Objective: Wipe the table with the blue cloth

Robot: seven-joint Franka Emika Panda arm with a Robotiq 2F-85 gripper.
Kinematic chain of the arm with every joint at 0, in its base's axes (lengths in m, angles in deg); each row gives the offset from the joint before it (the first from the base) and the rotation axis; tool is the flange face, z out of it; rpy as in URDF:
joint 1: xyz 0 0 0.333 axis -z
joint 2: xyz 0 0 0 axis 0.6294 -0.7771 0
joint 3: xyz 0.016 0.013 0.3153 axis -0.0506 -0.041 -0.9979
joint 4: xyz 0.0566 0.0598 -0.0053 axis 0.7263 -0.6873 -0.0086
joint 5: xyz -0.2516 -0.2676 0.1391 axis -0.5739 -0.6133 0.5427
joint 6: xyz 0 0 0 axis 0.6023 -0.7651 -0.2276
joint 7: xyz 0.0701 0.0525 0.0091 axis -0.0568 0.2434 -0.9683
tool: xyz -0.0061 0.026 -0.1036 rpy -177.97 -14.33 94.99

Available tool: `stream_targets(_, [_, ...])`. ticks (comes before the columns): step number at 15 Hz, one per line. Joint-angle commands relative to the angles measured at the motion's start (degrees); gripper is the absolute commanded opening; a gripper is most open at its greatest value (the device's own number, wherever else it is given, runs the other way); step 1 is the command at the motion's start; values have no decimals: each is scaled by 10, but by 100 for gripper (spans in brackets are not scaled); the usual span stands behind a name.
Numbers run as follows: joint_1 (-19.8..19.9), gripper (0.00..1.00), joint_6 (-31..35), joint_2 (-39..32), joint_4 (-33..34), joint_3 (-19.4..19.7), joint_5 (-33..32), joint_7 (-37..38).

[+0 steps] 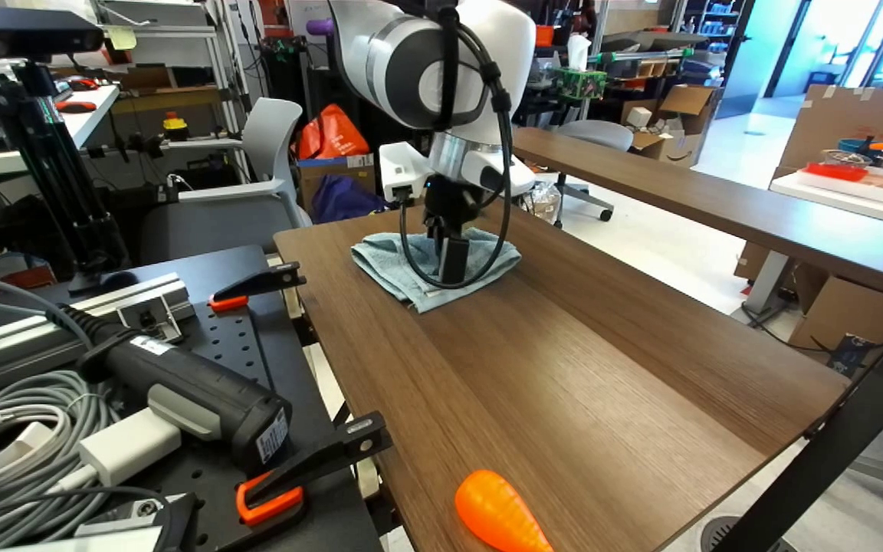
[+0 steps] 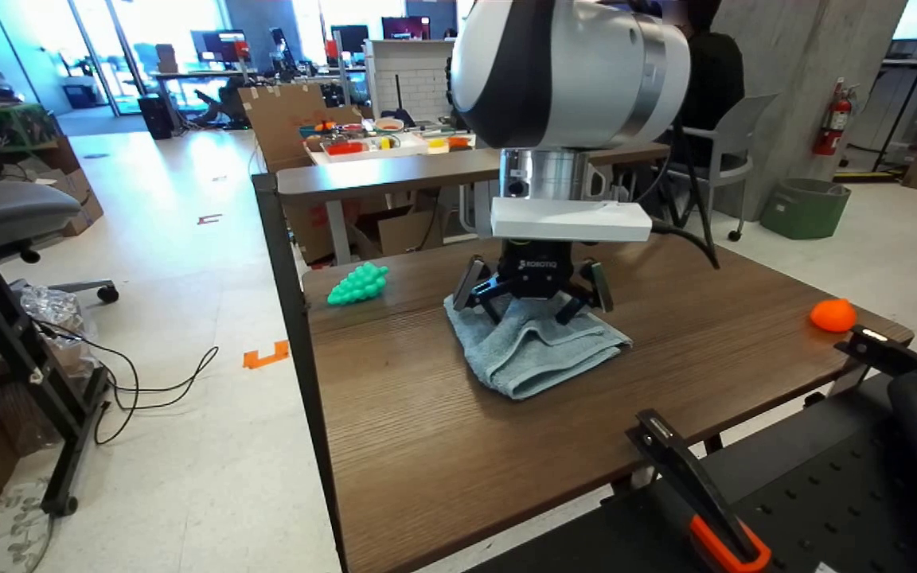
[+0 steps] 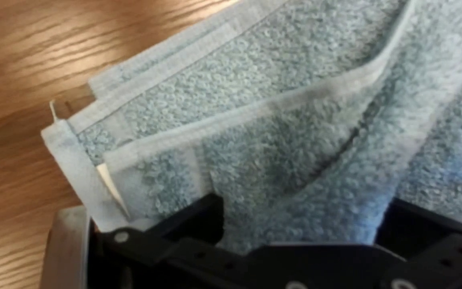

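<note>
The blue cloth, pale blue-grey and folded, lies rumpled on the table in both exterior views [image 1: 388, 261] [image 2: 546, 354]. It fills most of the wrist view [image 3: 255, 152]. The table has a brown wood-grain top [image 1: 564, 383] [image 2: 427, 454]. My gripper [image 2: 534, 306] points down onto the cloth, its fingers spread wide and low on it. In the wrist view my gripper [image 3: 303, 204] shows a finger at each side, with a raised fold of cloth between them. The fingertips are partly hidden by the cloth.
An orange object lies at one table end [image 1: 499, 510] [image 2: 833, 315]. A green bumpy object [image 2: 359, 284] lies near an edge. Clamps [image 1: 311, 460] and a black side bench [image 2: 785, 477] with tools adjoin the table. A dark post [image 2: 291, 334] stands at a corner.
</note>
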Motion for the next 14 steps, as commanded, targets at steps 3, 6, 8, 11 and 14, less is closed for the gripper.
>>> stream_targets(3, [-65, 100, -14, -66, 53, -6, -10, 9])
stream_targets(6, [-74, 100, -59, -57, 56, -9, -6, 6])
stream_targets(8, [-78, 100, -101, -43, 40, -7, -9, 7])
stream_targets(11, [-77, 100, -149, -19, 7, -6, -17, -3])
stream_targets(14, [-64, 100, -165, -15, -3, 6, -12, 2])
